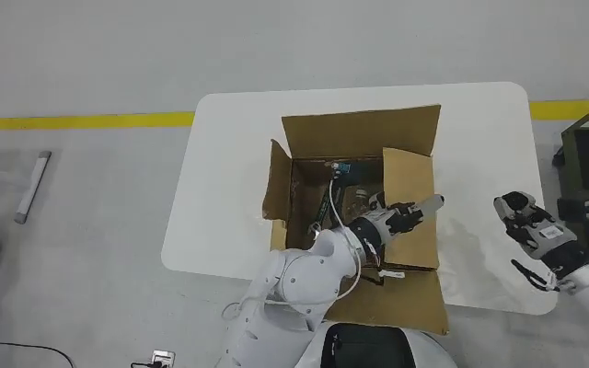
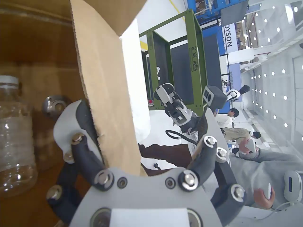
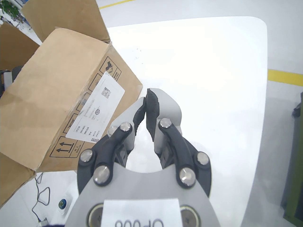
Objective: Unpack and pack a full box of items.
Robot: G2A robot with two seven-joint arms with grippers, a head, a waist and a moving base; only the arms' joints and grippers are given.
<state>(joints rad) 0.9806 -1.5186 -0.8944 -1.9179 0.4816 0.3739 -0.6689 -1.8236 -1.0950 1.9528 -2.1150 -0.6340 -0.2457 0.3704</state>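
**Flap straddled by the left gripper; bottle on its inner side**

The left gripper (image 2: 138, 114) is seen spread wide over the box's side flap (image 2: 104, 83). One finger is set inside the box, touching the cardboard, and the other is held apart on the outer side. The flap edge is straddled, not pinched.

Just past the inner finger, down in the box (image 3: 54, 83), a clear plastic bottle (image 2: 14, 131) with a white cap is found. Its long axis is seen to run roughly along the flap's face. Whether it stands fully upright cannot be told.

The bottle is judged to be nearer the left arm, and it is not covered by the flap.

Well apart, above the table (image 1: 488, 129) beside the box, the right gripper (image 3: 146, 109) is held with its pads pressed together on nothing.
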